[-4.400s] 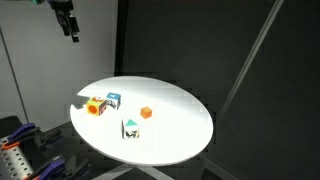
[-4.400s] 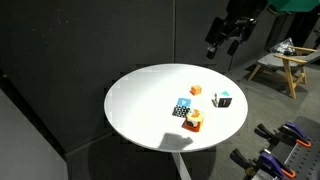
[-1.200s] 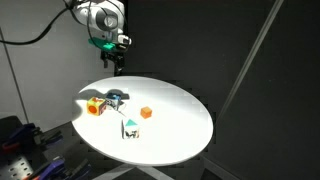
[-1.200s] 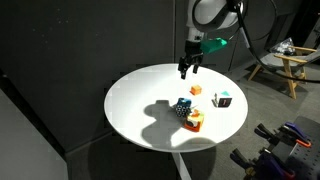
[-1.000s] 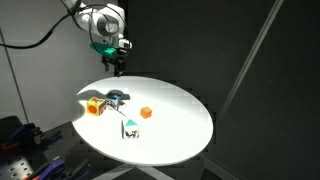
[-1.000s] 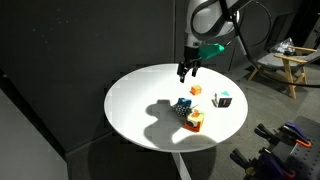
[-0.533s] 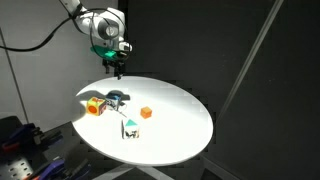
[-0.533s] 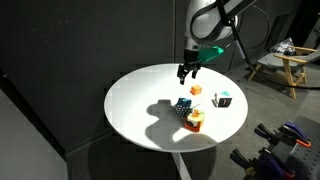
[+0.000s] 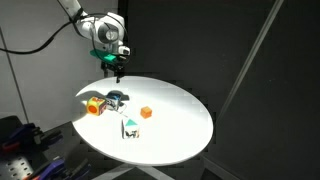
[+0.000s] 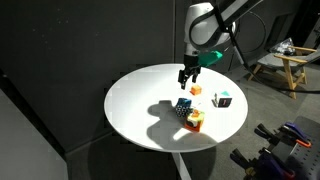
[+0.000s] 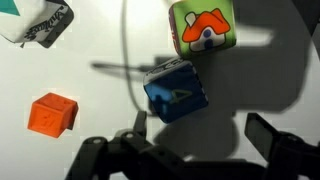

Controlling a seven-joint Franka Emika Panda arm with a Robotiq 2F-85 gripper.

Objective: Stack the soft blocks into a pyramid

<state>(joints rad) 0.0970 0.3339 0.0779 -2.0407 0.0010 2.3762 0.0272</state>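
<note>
Hand: wide open, empty, above the tabletop; blue-and-white soft block lies almost straight below its gap, orange-red block just beside it, white-teal block and small orange cube apart, nothing stacked.

Passable over most of round white tabletop; blocked near one edge by blue soft cube, seemingly touching orange-red-and-yellow cube; gaps around small orange cube, white teal-marked cube.

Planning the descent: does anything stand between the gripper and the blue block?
Nothing visible does. The gripper hangs open above the blue block with clear air between; the orange-red block sits close beside it, not in the path.
</note>
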